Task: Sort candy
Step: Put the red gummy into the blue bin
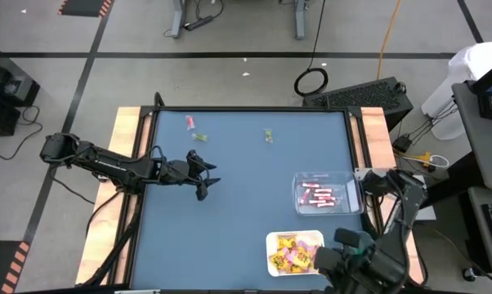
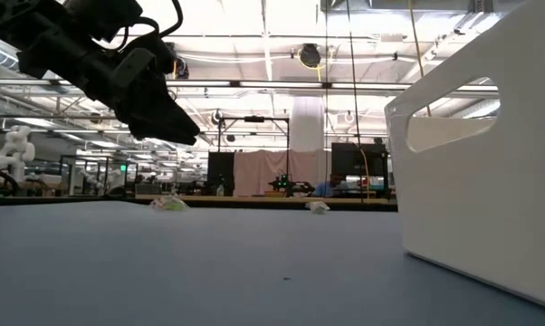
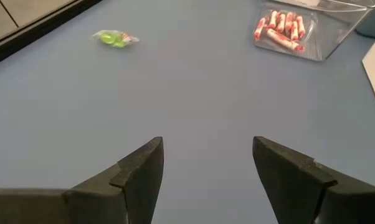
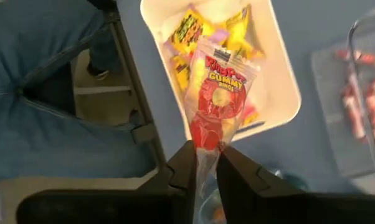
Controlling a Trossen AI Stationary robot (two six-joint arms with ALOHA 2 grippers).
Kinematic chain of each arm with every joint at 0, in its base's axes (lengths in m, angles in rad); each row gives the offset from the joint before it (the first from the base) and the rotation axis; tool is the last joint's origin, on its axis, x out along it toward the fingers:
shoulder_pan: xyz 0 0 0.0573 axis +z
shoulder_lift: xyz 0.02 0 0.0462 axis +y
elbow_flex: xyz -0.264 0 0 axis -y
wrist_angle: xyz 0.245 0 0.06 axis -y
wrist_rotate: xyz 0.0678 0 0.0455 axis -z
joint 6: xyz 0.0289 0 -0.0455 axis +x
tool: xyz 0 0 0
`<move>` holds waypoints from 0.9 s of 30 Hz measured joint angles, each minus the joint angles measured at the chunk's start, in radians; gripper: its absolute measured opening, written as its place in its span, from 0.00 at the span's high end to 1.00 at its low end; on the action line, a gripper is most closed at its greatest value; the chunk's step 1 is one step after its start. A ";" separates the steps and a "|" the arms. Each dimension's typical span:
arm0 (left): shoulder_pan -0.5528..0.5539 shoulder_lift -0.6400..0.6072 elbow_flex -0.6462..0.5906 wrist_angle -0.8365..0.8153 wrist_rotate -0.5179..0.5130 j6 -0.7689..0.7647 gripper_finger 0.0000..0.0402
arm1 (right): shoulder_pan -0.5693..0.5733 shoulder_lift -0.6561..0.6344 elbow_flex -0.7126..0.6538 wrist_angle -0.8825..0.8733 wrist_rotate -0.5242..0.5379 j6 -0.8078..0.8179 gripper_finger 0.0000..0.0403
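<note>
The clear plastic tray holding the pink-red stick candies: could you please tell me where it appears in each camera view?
High view: the clear plastic tray of pink-red stick candies sits right of centre, near the table's right edge.
Low view: I cannot pick it out.
Left wrist view: top right corner, beyond the open left gripper.
Right wrist view: right edge.
Shared landmark: the white tray of yellow packets, beside it in the high and right wrist views.

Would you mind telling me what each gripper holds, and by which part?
The right gripper pinches a gummy-ring packet by its narrow end. The left gripper holds nothing.
</note>
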 joint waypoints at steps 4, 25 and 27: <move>0.000 0.000 0.000 0.000 0.000 0.000 0.38 | 0.028 -0.002 -0.020 0.002 -0.037 0.093 0.88; 0.000 0.000 0.000 -0.002 0.000 0.001 0.38 | 0.082 -0.043 -0.581 0.001 -0.517 0.225 0.88; 0.000 0.000 0.000 -0.002 0.000 0.001 0.38 | 0.092 -0.043 -0.598 0.007 -0.525 0.226 0.87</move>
